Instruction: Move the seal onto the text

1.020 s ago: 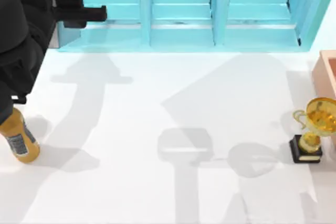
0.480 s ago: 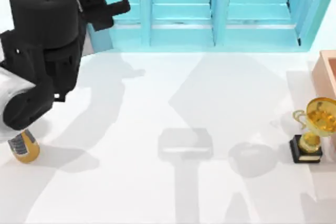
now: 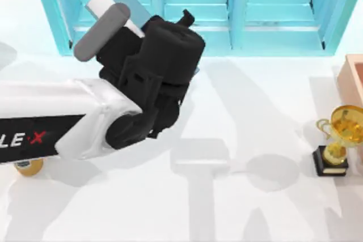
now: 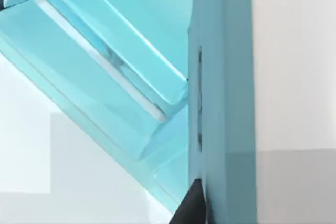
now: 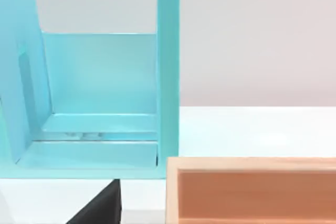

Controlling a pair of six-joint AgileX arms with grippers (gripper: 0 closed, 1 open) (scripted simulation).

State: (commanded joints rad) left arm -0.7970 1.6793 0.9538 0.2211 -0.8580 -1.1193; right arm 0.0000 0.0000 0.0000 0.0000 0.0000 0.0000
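Note:
The seal is hidden or out of view. My left arm (image 3: pixel 85 120) reaches across the left half of the table from the left edge, and its black wrist covers the table in front of the shelf. My left gripper (image 3: pixel 186 16) points at the teal shelf unit (image 3: pixel 272 21), close to its lower ledge. The left wrist view looks closely at the text, a blue book held in my left gripper, with a dark bit of the gripper (image 4: pixel 190 208) at the frame edge. A dark part of my right gripper (image 5: pixel 100 208) shows in the right wrist view, facing the shelf (image 5: pixel 100 77).
A gold trophy (image 3: pixel 340 140) on a black base stands at the right edge. A tan wooden box (image 3: pixel 353 77) (image 5: pixel 252 192) sits behind it. An orange bottle (image 3: pixel 28 166) peeks out under my left arm at the left edge. The shelf unit spans the back.
My left arm has swung from the far left corner rightward across the table, and its gripper has moved right along the shelf front. The arm now hides most of the bottle.

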